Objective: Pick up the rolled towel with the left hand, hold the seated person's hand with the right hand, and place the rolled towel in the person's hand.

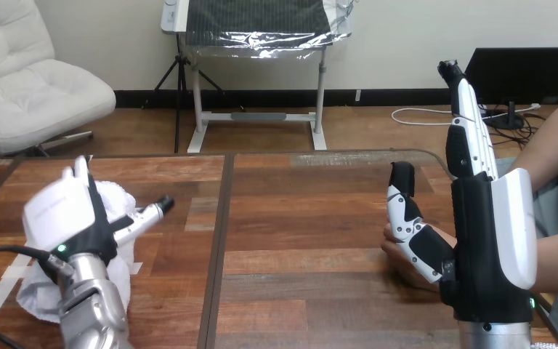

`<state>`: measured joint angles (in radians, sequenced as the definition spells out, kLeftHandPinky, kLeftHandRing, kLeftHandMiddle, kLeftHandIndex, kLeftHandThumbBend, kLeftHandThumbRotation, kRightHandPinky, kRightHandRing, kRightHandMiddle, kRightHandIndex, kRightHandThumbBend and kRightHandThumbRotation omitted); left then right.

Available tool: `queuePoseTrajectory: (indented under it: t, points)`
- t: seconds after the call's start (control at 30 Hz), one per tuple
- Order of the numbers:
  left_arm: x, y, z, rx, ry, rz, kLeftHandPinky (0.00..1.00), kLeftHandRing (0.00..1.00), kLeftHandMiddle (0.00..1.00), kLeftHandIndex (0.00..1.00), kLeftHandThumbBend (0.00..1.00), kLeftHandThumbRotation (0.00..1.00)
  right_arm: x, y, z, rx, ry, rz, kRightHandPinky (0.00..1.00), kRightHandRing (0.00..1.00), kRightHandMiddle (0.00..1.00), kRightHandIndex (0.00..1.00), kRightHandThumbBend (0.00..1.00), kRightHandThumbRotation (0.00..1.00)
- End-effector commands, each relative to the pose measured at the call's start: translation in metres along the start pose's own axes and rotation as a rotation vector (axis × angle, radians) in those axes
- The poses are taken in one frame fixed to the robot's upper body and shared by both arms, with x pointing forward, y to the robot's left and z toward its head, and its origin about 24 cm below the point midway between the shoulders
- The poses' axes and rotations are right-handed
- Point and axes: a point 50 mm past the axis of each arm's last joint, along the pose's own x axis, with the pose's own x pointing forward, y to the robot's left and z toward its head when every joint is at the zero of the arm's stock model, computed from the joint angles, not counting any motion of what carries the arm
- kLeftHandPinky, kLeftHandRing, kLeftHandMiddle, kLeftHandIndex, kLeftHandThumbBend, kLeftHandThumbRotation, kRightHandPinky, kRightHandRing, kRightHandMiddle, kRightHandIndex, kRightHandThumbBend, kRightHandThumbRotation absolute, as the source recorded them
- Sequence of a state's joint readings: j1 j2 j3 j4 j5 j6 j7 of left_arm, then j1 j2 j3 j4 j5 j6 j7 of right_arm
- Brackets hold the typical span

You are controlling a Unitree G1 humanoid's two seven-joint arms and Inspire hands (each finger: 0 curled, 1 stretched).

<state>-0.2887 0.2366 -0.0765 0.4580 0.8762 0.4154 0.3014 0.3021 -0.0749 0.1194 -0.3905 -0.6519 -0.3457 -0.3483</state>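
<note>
**A:** Head view, left side first?

**B:** Left hand (62, 214) low over the table (298, 218), back shell up, sitting right on the towel (40, 294). White cloth bulging out on the far side of the hand and bunched up on the near side.

**A:** Clamped on it?

**B:** Cannot tell. Underside hidden by the shell.

**A:** Towel lifted or lying?

**B:** Cannot tell that either. Touching the hand for sure, over the table's left part.

**A:** And the right side?

**B:** Right hand (490, 240) standing upright near the table's right edge, back shell toward the right. Fingers (472, 131) straight, together, pointing up. Thumb (405, 207) upright too, held well apart from them. Nothing curled, nothing pinched.

**A:** Person's hand?

**B:** Person's hand (407, 270) reaching in from the right, low over the wood, partly hidden behind the thumb's base and the palm. Sitting in the gap between thumb and palm. Touching or not, cannot tell.

**A:** Towel relative to that hand?

**B:** Well apart, with the table's middle boards between them.
</note>
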Motion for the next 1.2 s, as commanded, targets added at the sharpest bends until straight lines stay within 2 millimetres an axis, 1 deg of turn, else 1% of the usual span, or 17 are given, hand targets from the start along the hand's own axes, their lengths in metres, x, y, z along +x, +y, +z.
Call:
queuePoseTrajectory:
  t: [0.0, 0.63, 1.13, 1.17]
  points:
    - [0.016, 0.016, 0.017, 0.037, -0.042, 0.035, 0.87, 0.92, 0.96, 0.98, 0.99, 0.89, 0.014, -0.004, 0.011, 0.0, -0.072, -0.04, 1.0, 1.0, 1.0, 1.0, 0.04, 0.0]
    - [0.022, -0.003, 0.006, 0.164, 0.061, -0.047, 0.91, 0.95, 0.98, 0.99, 1.0, 0.94, 0.015, -0.006, 0.011, 0.002, -0.07, -0.036, 1.0, 1.0, 1.0, 1.0, 0.05, 0.0]
    - [0.023, -0.011, -0.005, 0.243, 0.149, -0.125, 0.95, 0.97, 1.0, 1.0, 1.0, 0.93, 0.015, -0.006, 0.012, -0.005, -0.066, -0.029, 1.0, 1.0, 1.0, 1.0, 0.05, 0.0]
    - [0.023, -0.012, -0.006, 0.242, 0.152, -0.126, 0.95, 0.97, 1.0, 1.0, 1.0, 0.92, 0.015, -0.006, 0.012, -0.006, -0.066, -0.029, 1.0, 1.0, 1.0, 1.0, 0.06, 0.0]
